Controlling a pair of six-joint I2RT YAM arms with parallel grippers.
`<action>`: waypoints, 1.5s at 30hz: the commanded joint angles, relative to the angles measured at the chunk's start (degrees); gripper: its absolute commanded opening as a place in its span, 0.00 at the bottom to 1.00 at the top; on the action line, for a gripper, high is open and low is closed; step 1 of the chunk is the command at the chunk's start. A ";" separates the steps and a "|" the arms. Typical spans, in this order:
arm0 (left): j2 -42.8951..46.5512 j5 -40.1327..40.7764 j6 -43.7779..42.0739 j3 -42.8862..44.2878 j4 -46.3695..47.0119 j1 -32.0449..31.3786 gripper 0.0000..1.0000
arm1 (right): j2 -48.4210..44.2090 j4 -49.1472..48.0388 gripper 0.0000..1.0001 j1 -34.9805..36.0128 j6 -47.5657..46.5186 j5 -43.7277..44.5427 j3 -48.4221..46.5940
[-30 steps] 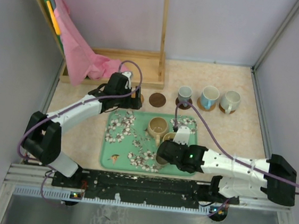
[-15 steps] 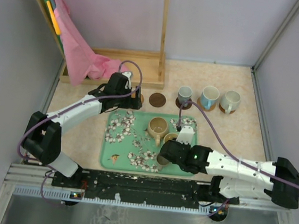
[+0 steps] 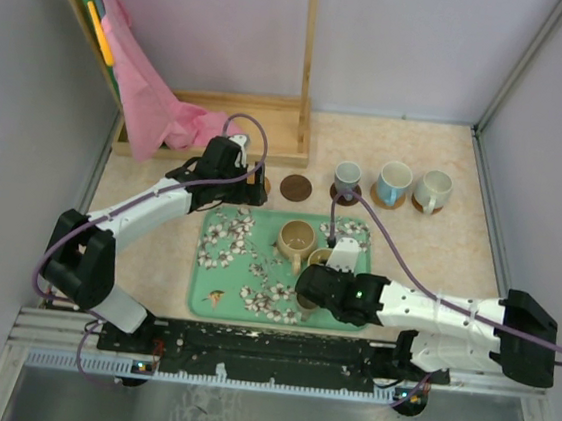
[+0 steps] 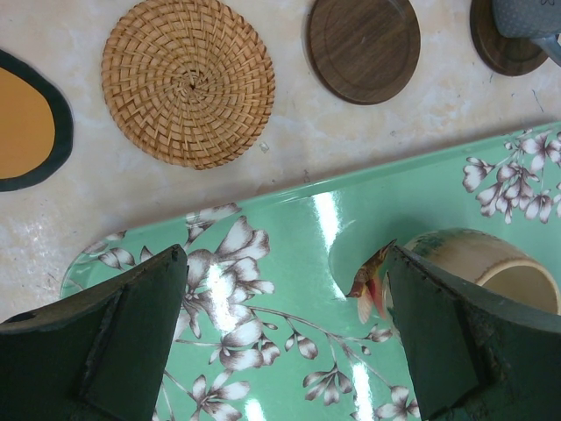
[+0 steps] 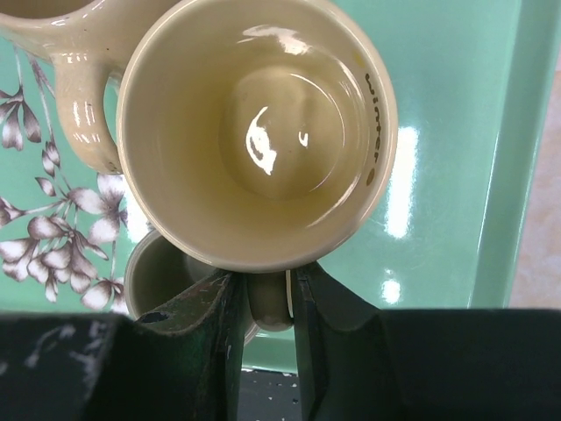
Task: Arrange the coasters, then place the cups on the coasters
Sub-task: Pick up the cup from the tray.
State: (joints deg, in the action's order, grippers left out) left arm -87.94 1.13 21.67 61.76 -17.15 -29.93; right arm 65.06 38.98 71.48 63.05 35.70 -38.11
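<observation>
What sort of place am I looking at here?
Likely a robot test booth, not a kitchen: two arms bolted to a metal rail, plain panels enclosing one small table.

Left arm (image 3: 151, 207) and right arm (image 3: 441, 313): white link shells, black joint housings, purple cable (image 3: 245, 117) looping along each, dark green pincer fingers (image 4: 131, 342), black base rail (image 3: 247, 346).

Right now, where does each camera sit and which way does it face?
Top external: above, behind the bases, looking down on the table; left arm, right arm show.
Left wrist: over the green tray's far edge, facing down at woven coaster and dark coaster; open left gripper shows.
Right wrist: straight down into the yellow cup; right gripper pinches its handle.
Shared: tray in all three.
</observation>
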 commanded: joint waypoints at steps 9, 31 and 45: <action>0.94 -0.77 0.40 -0.06 -0.04 -0.31 1.00 | -6.69 1.76 0.25 -0.45 1.90 4.77 1.41; 0.58 -1.13 0.53 -0.08 0.01 -0.33 1.00 | -3.27 -1.01 0.25 -1.33 1.99 4.23 3.65; 0.49 -1.12 0.34 0.33 -0.17 -0.30 1.00 | -3.72 -0.95 0.00 -2.66 1.47 4.85 3.53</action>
State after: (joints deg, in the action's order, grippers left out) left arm -87.94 0.38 22.13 61.76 -17.15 -29.91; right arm 61.56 38.52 69.52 63.16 36.21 -34.48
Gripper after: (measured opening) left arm 0.998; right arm 0.186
